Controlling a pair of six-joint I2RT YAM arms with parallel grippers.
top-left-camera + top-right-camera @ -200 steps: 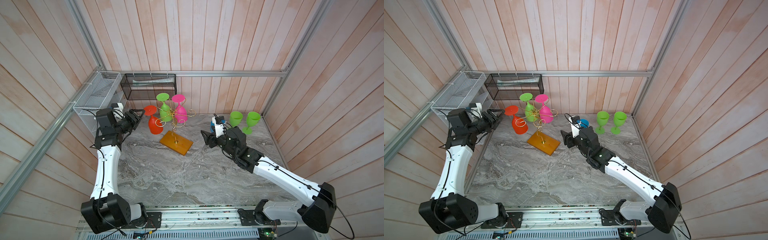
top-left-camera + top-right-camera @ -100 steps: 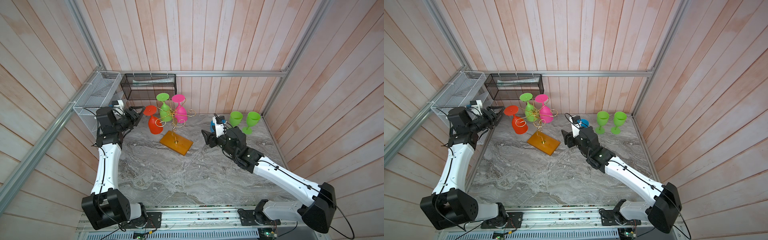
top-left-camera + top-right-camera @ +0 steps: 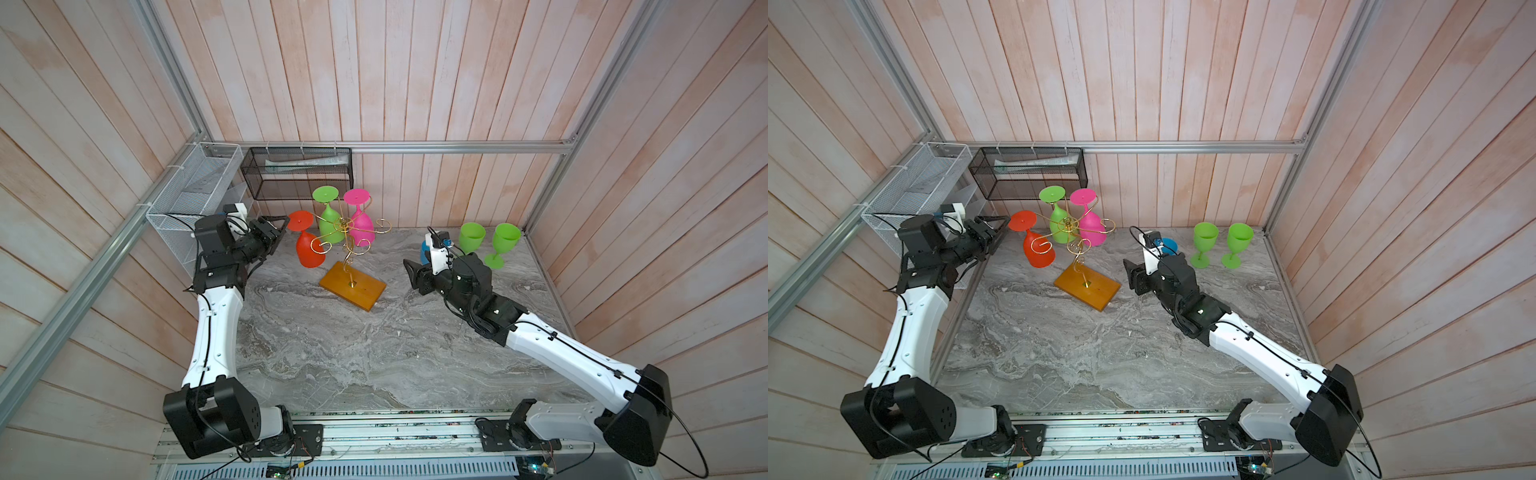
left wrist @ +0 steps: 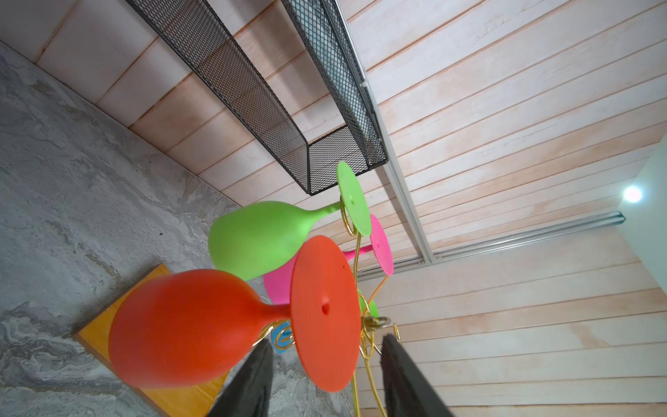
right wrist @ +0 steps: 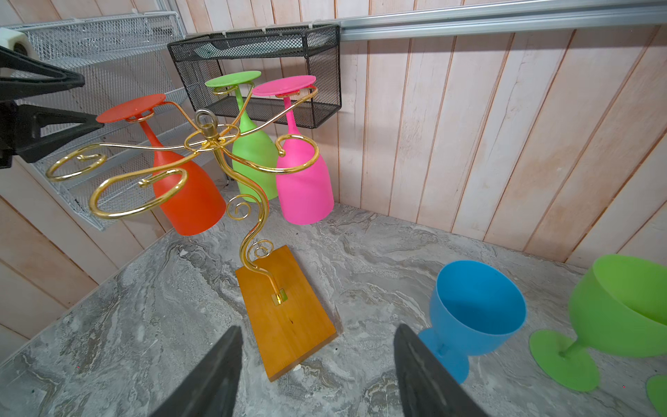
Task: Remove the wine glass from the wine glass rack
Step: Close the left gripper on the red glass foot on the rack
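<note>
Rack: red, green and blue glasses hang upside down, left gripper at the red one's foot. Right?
One slip: the third one hanging is the pink glass, not a blue one; the blue glass stands upright on the table, as the right wrist view shows. The red glass and green glass do hang upside down on the rack, left gripper at the red foot.

**Bright, even, diffuse light in all four views.**
Shadows are soft and short; a narrow one edges the base of the wine glass rack (image 3: 352,286). A small lamp (image 4: 632,194) flares white in the left wrist view. Both top views are sharp, with wall planks (image 3: 62,124) bowed toward the edges. The fingertips of the left gripper (image 4: 326,340) and right gripper (image 5: 317,328), close to the lenses, are out of focus.
</note>
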